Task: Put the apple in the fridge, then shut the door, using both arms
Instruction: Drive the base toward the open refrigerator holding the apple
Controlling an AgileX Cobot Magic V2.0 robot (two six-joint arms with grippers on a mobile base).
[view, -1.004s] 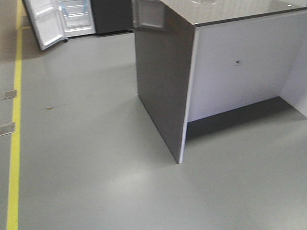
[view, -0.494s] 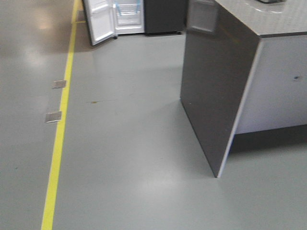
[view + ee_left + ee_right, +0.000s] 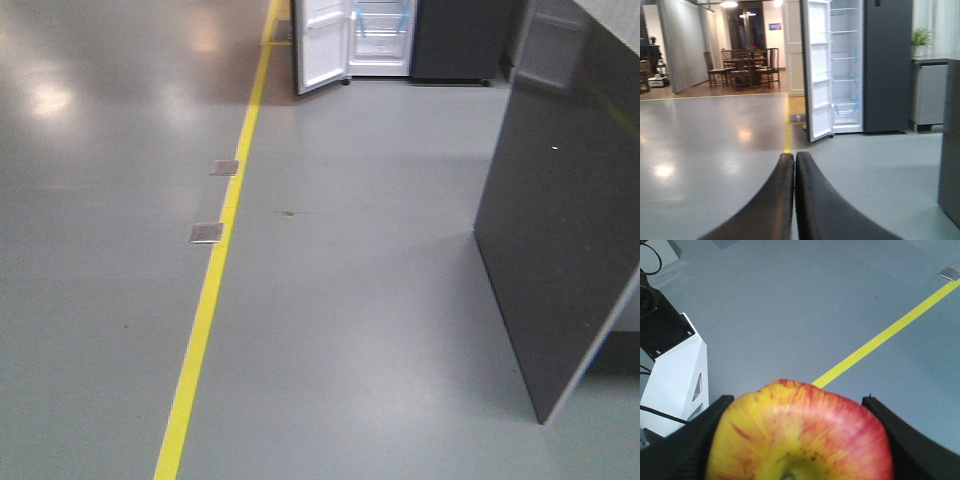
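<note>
Right gripper (image 3: 797, 407) clamped on apple (image 3: 800, 435); left gripper (image 3: 794, 162) pressed closed, empty. Fridge (image 3: 887, 65) well ahead, door (image 3: 820, 75) swung wide.

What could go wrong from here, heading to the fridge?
The apple is only pinched in the right gripper; a jolt might shake it loose. The dark counter panel stands close on the right, so we could clip its corner. The open door juts toward the path and may get bumped.
</note>
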